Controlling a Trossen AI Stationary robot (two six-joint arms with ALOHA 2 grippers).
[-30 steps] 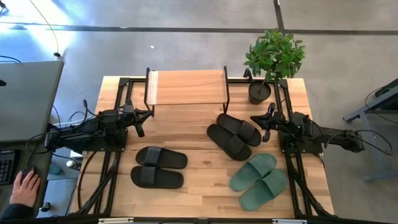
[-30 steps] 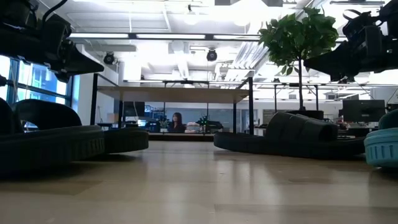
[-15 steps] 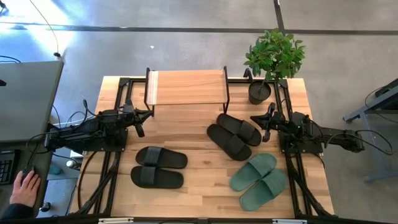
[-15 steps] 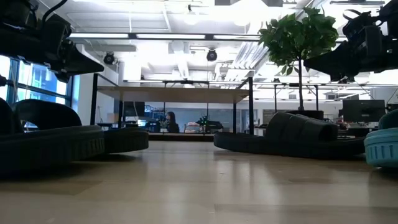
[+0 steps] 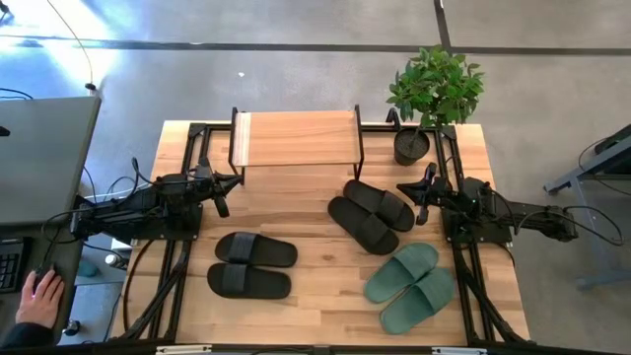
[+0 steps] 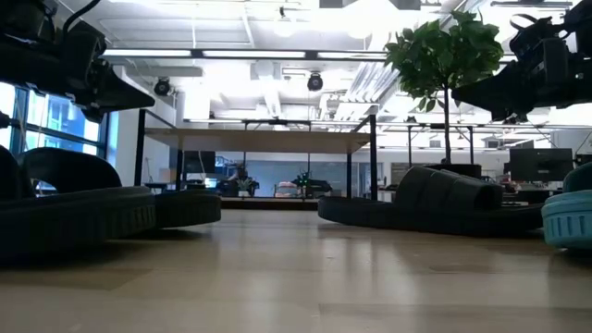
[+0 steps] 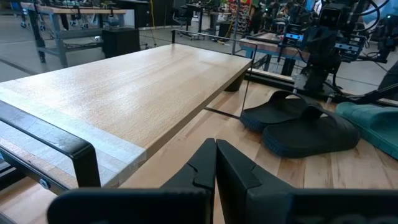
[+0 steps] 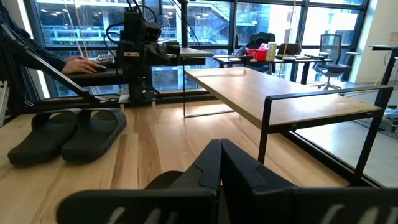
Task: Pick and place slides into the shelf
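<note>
The shelf (image 5: 296, 138) stands at the table's far edge, its plank top bare. Three pairs of slides lie sole-down on the table. One black pair (image 5: 251, 264) is at the near left, another black pair (image 5: 370, 215) is right of centre, and a green pair (image 5: 411, 286) is at the near right. My left gripper (image 5: 232, 183) hovers shut at the table's left, beside the shelf's left end (image 7: 74, 146). My right gripper (image 5: 403, 187) hovers shut at the table's right, next to the second black pair (image 8: 68, 134). Neither touches anything.
A potted plant (image 5: 432, 99) stands at the far right corner beside the shelf. Black frame rails (image 5: 187, 148) run along both sides of the table. A person's hand (image 5: 39, 294) rests on a desk left of the table. Bare wood lies between the pairs.
</note>
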